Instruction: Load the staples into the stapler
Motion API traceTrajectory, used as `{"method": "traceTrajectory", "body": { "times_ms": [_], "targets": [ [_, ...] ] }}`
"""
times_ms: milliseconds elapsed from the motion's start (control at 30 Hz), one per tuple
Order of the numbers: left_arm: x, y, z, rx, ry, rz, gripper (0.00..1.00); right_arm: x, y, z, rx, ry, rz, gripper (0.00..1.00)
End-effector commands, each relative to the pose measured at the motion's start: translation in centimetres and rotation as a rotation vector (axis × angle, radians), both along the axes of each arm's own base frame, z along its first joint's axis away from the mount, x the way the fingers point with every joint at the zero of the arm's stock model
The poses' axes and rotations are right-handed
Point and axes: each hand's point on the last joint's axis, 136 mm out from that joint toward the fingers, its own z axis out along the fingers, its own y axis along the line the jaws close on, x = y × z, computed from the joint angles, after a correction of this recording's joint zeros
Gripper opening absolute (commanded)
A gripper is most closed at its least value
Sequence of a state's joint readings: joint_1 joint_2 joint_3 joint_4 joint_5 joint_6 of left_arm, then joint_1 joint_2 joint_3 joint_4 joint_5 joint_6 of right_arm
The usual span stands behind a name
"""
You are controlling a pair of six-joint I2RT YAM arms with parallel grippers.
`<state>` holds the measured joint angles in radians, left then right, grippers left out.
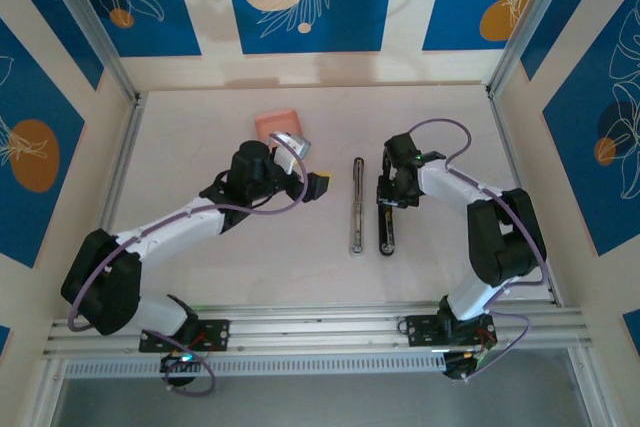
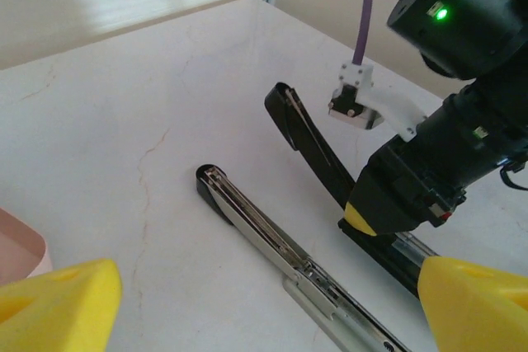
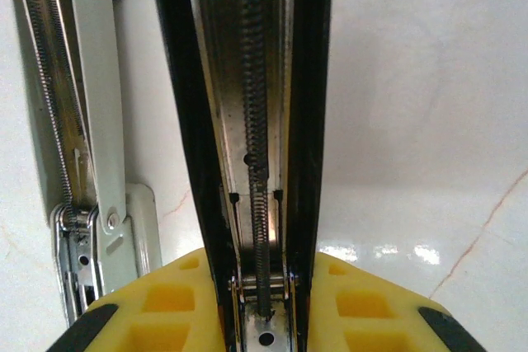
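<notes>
Fingers [image 2: 58, 298]: spread wide on left gripper [image 2: 268, 307], holding nothing; pressed shut on right gripper [image 3: 264, 315] around black arm [image 3: 305, 80] of stapler [image 1: 357, 209]. Position of stapler: swung fully open, flat on table [image 1: 250, 267] between both robot arms, separate silver-grey stapler, also open, just beside black one. Just beyond left gripper: pink tray [image 1: 272, 125], contents too small to tell. Done so far: opened and pinned down. Left, by judgement: fetching staples, laying a strip into spring channel [image 3: 257, 121], closing up. No strip in channel yet.
</notes>
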<state>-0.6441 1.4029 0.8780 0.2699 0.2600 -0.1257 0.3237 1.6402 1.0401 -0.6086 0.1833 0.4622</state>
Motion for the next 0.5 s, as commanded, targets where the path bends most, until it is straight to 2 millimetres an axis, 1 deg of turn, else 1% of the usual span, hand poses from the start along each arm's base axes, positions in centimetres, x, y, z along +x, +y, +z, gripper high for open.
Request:
{"method": "traceTrajectory", "body": {
  "times_ms": [0, 67, 100, 133, 167, 300, 467],
  "targets": [
    [0.5, -0.1, 1.0, -0.017, -0.012, 0.005, 0.92, 0.6, 1.0, 0.8, 0.025, -0.003, 0.023, 0.11],
    [0.4, 0.0, 1.0, -0.016, -0.014, 0.006, 0.92, 0.6, 0.9, 0.8, 0.010, 0.005, 0.022, 0.26],
    [0.4, 0.0, 1.0, -0.016, -0.014, 0.008, 0.92, 0.6, 0.9, 0.8, 0.002, 0.007, 0.022, 0.32],
    [0.4, 0.1, 1.1, -0.015, -0.017, 0.009, 0.92, 0.5, 0.8, 0.8, -0.008, 0.008, 0.023, 0.38],
    [0.4, 0.2, 1.1, -0.014, -0.019, 0.012, 0.92, 0.5, 0.7, 0.8, -0.014, 0.010, 0.023, 0.41],
    [0.3, 0.2, 1.1, -0.013, -0.019, 0.009, 0.92, 0.4, 0.5, 0.8, -0.029, 0.018, 0.020, 0.42],
    [0.1, 0.3, 1.2, -0.016, -0.019, 0.008, 0.92, 0.2, 0.8, -0.1, -0.034, 0.046, 0.029, 0.43]
  ]
}}
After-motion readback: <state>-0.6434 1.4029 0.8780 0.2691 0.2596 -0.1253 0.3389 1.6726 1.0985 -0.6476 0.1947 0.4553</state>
